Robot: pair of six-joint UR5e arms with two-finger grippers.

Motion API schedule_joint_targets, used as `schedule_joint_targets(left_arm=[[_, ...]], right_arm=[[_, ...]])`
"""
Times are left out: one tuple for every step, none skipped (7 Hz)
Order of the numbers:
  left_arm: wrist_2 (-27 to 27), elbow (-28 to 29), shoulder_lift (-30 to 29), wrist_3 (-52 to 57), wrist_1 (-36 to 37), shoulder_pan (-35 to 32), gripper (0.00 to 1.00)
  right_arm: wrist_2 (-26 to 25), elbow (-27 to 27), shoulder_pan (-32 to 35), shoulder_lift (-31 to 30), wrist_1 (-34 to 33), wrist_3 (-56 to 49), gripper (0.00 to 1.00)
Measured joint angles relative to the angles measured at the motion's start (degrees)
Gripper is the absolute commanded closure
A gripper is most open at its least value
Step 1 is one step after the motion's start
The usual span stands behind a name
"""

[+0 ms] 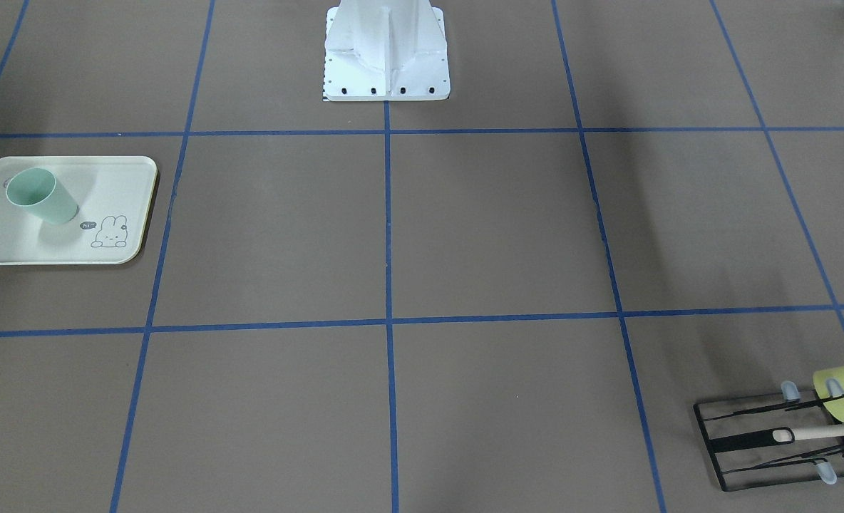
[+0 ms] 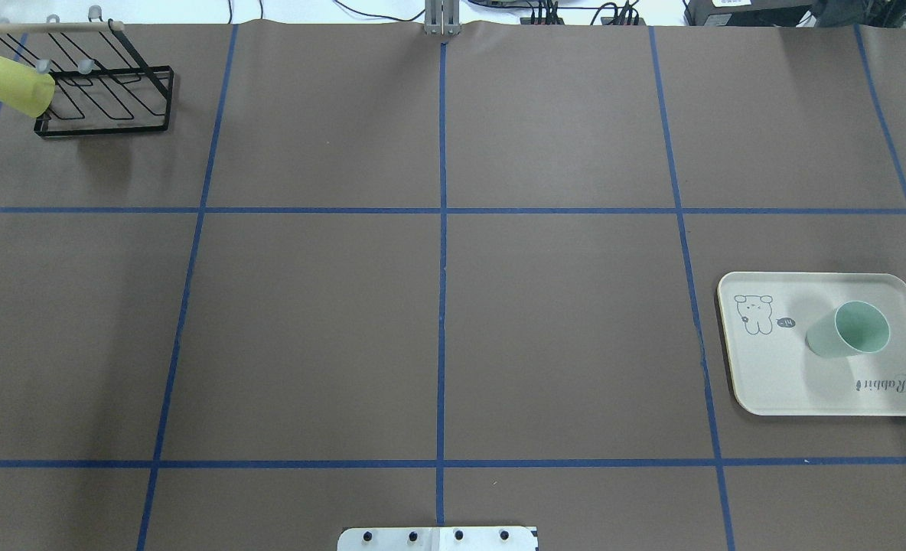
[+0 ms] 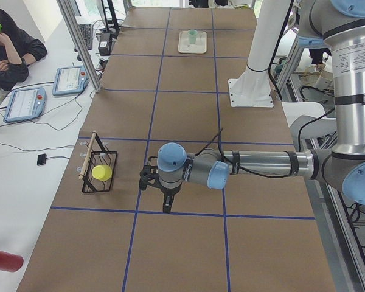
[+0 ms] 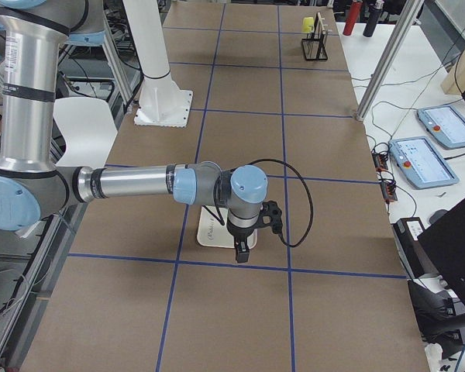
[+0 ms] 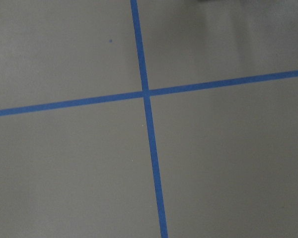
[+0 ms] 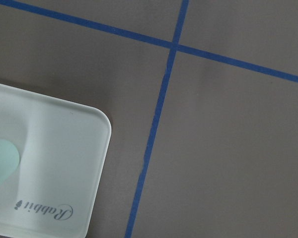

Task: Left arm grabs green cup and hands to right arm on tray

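The green cup [image 2: 849,330] stands upright on the tray [image 2: 774,375], beside the rabbit drawing; both also show at the left of the front view, cup [image 1: 40,196] on tray [image 1: 8,242]. The right wrist view catches the tray corner [image 6: 64,148] and a sliver of the cup [image 6: 0,163]. My right gripper [image 4: 242,252] shows only in the exterior right view, hanging above the tray's edge [image 4: 209,232]; I cannot tell its state. My left gripper [image 3: 167,204] shows only in the exterior left view, pointing down over bare table near the rack; its state is unclear too.
A black wire rack [image 2: 105,92] with a yellow-green cup [image 2: 11,84] on it sits at the far left corner. A white post stands at the table's side edge. A person [image 3: 6,48] and control tablets [image 3: 24,103] are at a side table.
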Motion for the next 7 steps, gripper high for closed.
schedule_joint_targets(left_arm=[[-0.4,-0.91,1.17,-0.06,0.53,-0.33,0.0],[-0.36,-1.83,1.37,-0.1,1.72,-0.57,0.0],[-0.11,-2.69,1.26,-0.09,3.1,-0.92,0.0],[0.18,-3.18,1.05,-0.04,4.66,-1.21,0.0],[1.39,-3.35,0.82,0.21,5.84,-1.39,0.0],[3.79,-3.35,0.68,1.63,6.36,-1.82,0.0],[5.76,-3.36,0.64,3.89,6.68,-2.6,0.0]], right_arm=[[0.69,-0.85,0.0,0.05,0.13,0.06,0.01],[1.29,-1.17,0.01,0.13,0.18,0.09,0.01],[1.57,-1.27,0.01,0.23,0.21,0.1,0.01],[1.73,-1.3,0.01,0.36,0.21,0.1,0.01],[1.88,-1.32,0.01,0.47,0.21,0.09,0.01],[1.97,-1.35,0.0,0.56,0.21,0.05,0.01],[2.01,-1.38,-0.02,0.62,0.22,0.04,0.01]])
